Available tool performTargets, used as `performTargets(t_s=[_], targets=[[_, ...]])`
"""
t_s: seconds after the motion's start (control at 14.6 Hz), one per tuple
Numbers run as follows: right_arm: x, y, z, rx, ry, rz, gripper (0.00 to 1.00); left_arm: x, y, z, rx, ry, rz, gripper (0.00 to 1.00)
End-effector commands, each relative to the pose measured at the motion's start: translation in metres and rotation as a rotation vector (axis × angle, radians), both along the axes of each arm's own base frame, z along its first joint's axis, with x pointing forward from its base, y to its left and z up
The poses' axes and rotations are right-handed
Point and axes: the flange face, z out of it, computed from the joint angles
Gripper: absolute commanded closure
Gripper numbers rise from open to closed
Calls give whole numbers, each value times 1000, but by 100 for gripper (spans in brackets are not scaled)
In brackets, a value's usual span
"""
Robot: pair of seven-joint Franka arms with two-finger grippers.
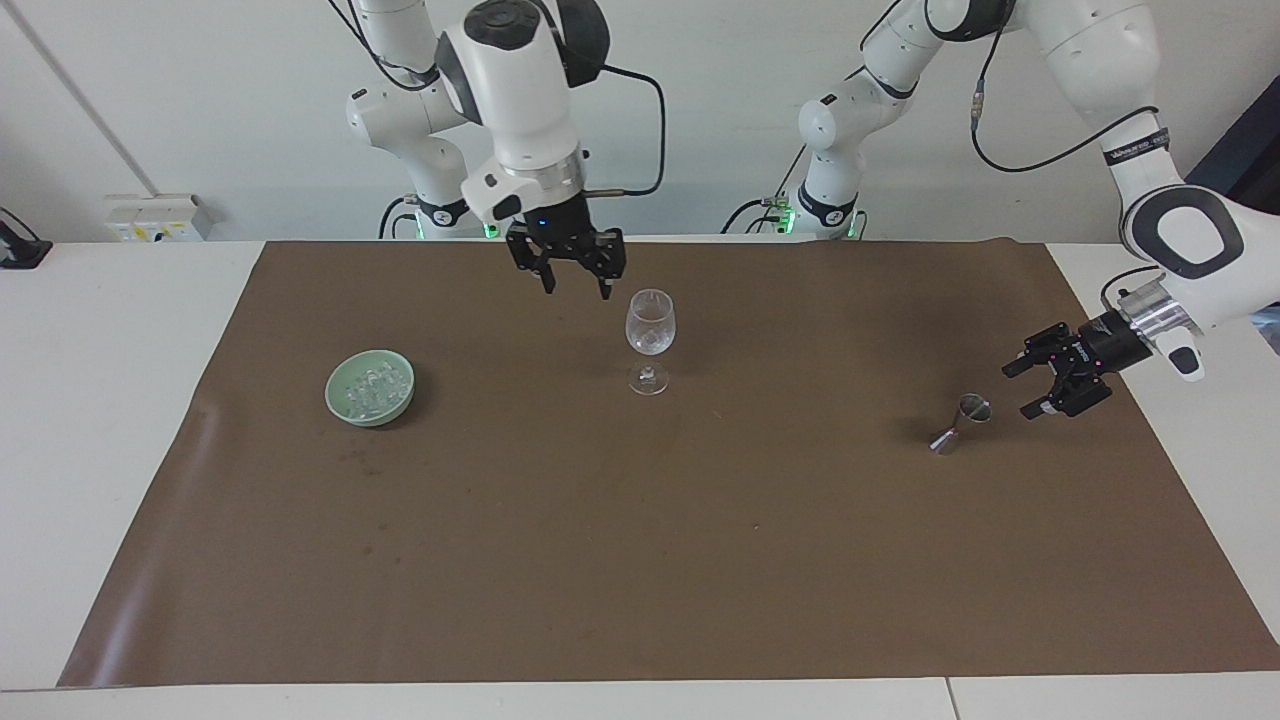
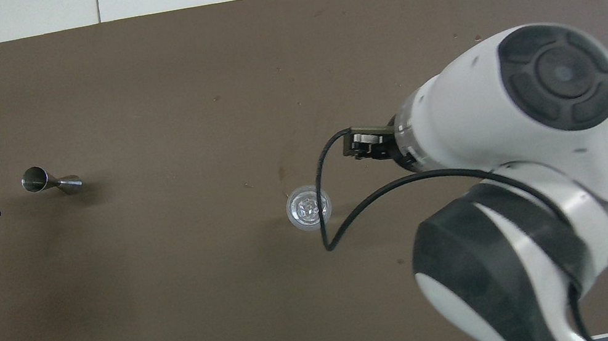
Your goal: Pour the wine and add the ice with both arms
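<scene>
- Worktop (image 1: 120, 420): white, with a brown mat (image 1: 640, 560) spread over most of it.
- Right arm (image 1: 510, 80): reached in from its base and hung the right claw (image 1: 571, 282) in the air with fingers wide and nothing between them, pointing down over bare mat between glass and bowl, close beside the glass.
- Left arm (image 1: 1180, 230): bent low at its own end of the worktop, left claw (image 1: 1042, 388) spread wide and empty, just beside the metal measure (image 1: 960, 422), not touching.
- Green bowl (image 1: 370, 387): sat toward the right arm's end of the worktop, well apart from the glass; clearly the right arm's reach, judged the likely next stop.
- Wine glass (image 1: 650, 340): stood upright mid-mat, with something clear in it.
- Ice (image 1: 371, 387): heaped in the bowl, down and toward the right arm's end from the right claw.
</scene>
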Motion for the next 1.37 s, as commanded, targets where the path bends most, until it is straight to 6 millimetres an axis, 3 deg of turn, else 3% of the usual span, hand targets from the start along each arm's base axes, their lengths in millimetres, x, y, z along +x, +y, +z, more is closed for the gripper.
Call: performTargets(t_s=[0.0, 0.14, 0.34, 0.48, 0.62, 0.82, 0.96, 1.09, 1.3], targets=[[3, -83, 20, -21, 13, 124, 0, -6, -39, 50, 135, -76, -204, 0], [9, -138, 19, -27, 29, 169, 0, -17, -70, 81, 281, -82, -343, 0], [13, -184, 17, -43, 42, 152, 0, -27, -104, 113, 344, -169, -500, 0], [12, -223, 17, -56, 53, 92, 0, -31, -112, 125, 391, -223, -647, 0], [7, -248, 20, -53, 55, 158, 0, -34, -143, 134, 462, -253, -791, 0], [-2, -256, 31, -82, 71, 213, 0, -36, -174, 155, 519, -297, -894, 0], [-10, -259, 52, -96, 100, 213, 0, -34, -172, 177, 527, -298, -916, 0], [-16, -262, 86, -116, 65, 227, 0, -32, -165, 196, 521, -271, -989, 0], [-19, -263, 86, -134, 58, 231, 0, -37, -156, 209, 490, -241, -1037, 0]])
